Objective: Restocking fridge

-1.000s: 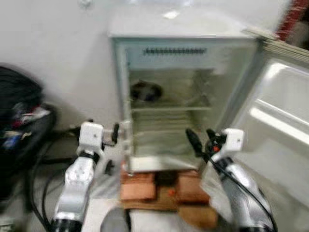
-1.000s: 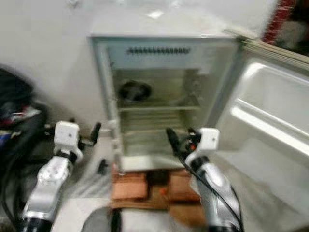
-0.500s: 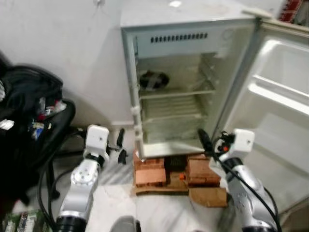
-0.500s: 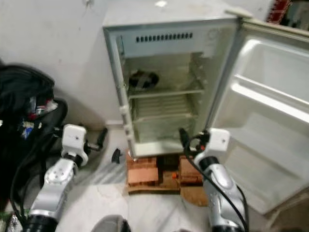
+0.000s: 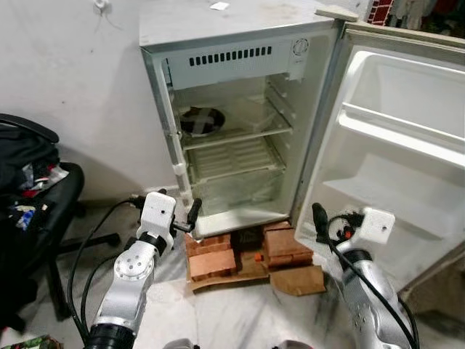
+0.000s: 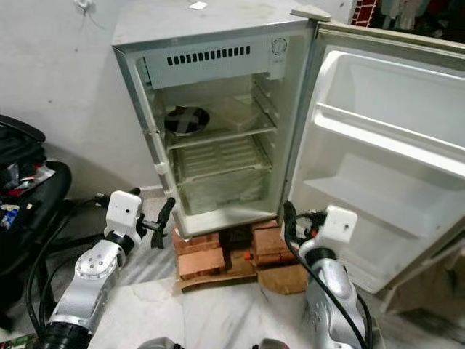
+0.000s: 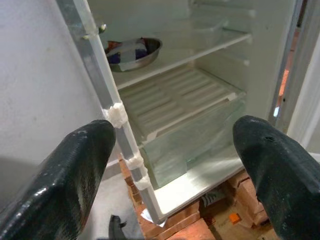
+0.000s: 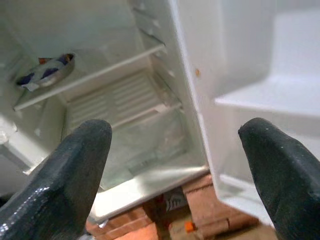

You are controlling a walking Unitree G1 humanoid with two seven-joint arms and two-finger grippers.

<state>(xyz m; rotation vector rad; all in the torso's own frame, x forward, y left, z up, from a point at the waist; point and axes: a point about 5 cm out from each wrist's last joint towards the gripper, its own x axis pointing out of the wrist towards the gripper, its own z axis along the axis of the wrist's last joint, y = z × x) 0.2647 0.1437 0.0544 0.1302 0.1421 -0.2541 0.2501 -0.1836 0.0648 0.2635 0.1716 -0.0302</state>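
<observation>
A small white fridge (image 5: 240, 51) stands open on bricks, its door (image 5: 407, 145) swung out to the right with bare door shelves. A metal bowl (image 5: 202, 120) with something dark in it sits on the upper shelf; the wire shelf below it and the clear drawer (image 5: 232, 193) look bare. My left gripper (image 5: 187, 218) is held low by the fridge's left front edge, open and holding nothing. Below the door's hinge side is my right gripper (image 5: 323, 225), also open and holding nothing. The left wrist view looks between the wide-apart fingers (image 7: 75, 175) at the bowl (image 7: 132, 52) and shelves.
Red bricks (image 5: 214, 258) and a piece of cardboard (image 5: 298, 280) lie under the fridge on the marble floor. A black chair (image 5: 29, 196) piled with clutter stands at the left, with cables (image 5: 87, 247) hanging from my left arm beside it.
The camera has moved and the blur has gone, so the fridge now sits further left in the picture. Both arms have moved and turned, grippers still open.
</observation>
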